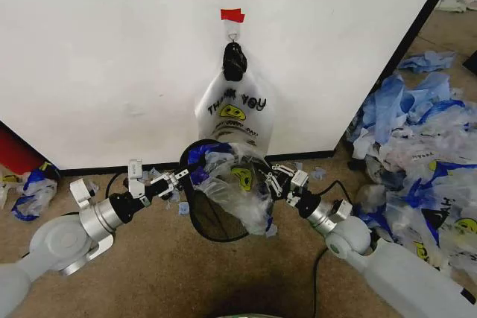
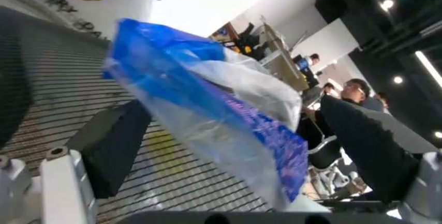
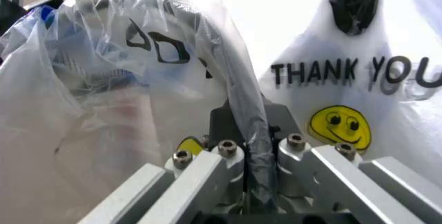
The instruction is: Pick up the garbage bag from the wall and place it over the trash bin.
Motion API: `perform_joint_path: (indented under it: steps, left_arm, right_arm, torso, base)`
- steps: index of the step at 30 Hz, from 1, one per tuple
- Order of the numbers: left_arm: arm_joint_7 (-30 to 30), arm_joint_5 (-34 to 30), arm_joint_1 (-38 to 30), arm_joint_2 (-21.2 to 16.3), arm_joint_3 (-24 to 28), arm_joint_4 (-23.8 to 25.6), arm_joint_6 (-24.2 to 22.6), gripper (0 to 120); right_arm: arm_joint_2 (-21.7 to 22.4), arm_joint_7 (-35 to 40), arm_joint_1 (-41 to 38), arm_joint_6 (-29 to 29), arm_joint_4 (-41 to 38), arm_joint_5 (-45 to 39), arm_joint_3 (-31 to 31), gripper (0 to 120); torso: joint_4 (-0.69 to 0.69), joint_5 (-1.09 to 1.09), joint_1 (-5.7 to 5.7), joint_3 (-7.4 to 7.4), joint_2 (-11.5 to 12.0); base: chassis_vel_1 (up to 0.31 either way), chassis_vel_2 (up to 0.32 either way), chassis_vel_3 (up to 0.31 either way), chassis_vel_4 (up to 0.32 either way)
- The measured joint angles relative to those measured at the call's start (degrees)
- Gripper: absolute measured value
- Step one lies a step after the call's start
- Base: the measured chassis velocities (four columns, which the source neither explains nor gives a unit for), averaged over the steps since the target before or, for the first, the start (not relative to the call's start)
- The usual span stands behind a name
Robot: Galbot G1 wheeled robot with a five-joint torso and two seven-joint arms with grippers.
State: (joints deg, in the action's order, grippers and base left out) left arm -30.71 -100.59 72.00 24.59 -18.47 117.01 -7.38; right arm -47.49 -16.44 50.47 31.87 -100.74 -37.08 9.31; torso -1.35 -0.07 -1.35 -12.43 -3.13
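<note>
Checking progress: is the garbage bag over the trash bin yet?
Partly: the garbage bag drapes over the trash bin rim, bunched, not spread.

Black mesh bin (image 1: 216, 221); red tape (image 1: 232, 15)

Support surface: brown carpeted floor (image 1: 149, 273). The trash bin (image 1: 216, 217) stands on it, close to the black base strip of the wall (image 1: 112, 57). A large heap of blue-and-white bags (image 1: 421, 154) covers the floor on the robot's right, extending past the wall's end. A small crumpled blue-and-white bag (image 1: 30, 188) lies on the floor on the left, next to a red object (image 1: 15, 154). Small blue scraps (image 1: 182, 208) lie near the bin. A black cable (image 1: 317, 273) runs across the carpet.
</note>
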Motion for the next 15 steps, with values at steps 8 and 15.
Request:
perform_joint_path:
  steps: [8, 15]
  left_arm:
    - [-0.1, -0.3, -0.5, 0.2, 0.4, 0.2, 0.4, 74]
    - [0.5, -0.7, -0.7, -0.1, 0.4, 0.1, 1.0, 50]
  right_arm:
    - [-0.8, 0.0, -0.1, -0.2, 0.1, 0.4, 0.7, 1]
    - [-1.1, 0.0, -0.3, -0.4, 0.2, 0.5, 1.0, 1]
  torso:
    - [0.00, 0.00, 0.00, 0.00, 0.0]
    - [0.00, 0.00, 0.00, 0.00, 0.0]
  base:
    - [0.000, 0.000, 0.000, 0.000]
    - [0.000, 0.000, 0.000, 0.000]
